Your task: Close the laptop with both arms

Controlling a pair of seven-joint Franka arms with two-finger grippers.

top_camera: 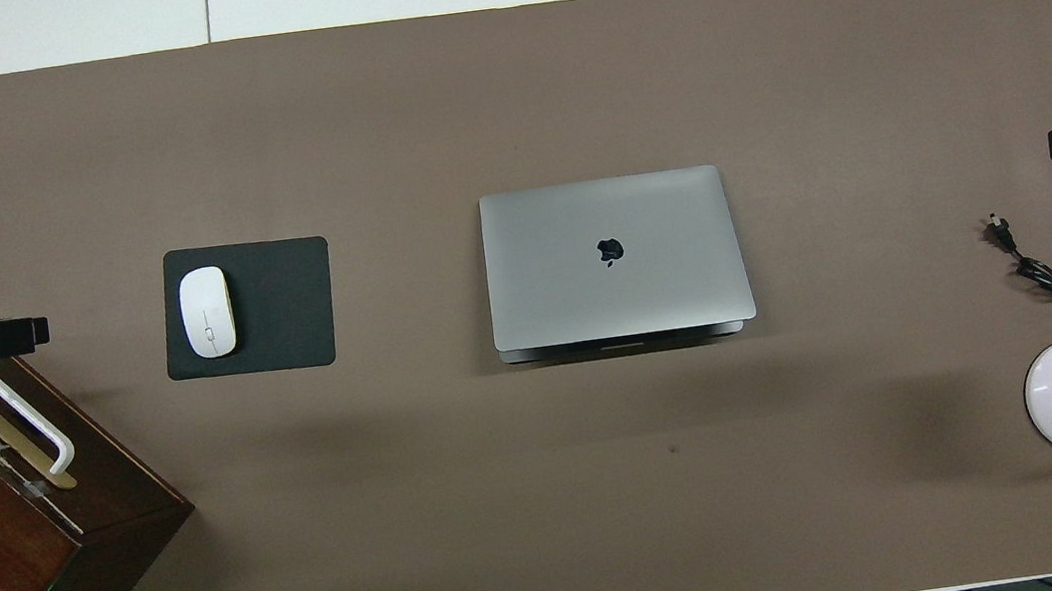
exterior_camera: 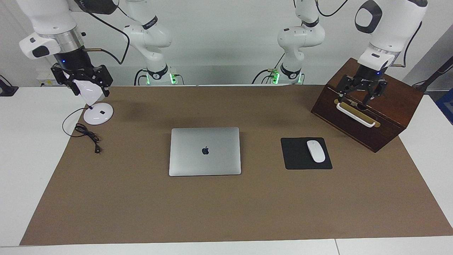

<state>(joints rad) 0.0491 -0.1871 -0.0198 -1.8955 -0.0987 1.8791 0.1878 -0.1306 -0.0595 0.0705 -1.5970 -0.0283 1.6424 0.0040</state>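
The laptop (exterior_camera: pixel 205 151) lies mid-desk with its lid down flat, logo up, so I judge the closing done; in the overhead view I see only a thin seam along the edge nearer the robots. The left hand (exterior_camera: pixel 361 92) hangs over the wooden box (exterior_camera: pixel 389 117) at its own end, and the right hand (exterior_camera: pixel 83 83) is over the white lamp (exterior_camera: pixel 98 113). Both are open. Both arms are clear of the laptop; nothing seems left to do.

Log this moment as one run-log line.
laptop: lid shut, flat mid-table | left end effector: over wooden box handle | right end effector: over desk lamp | mouse: on mouse pad
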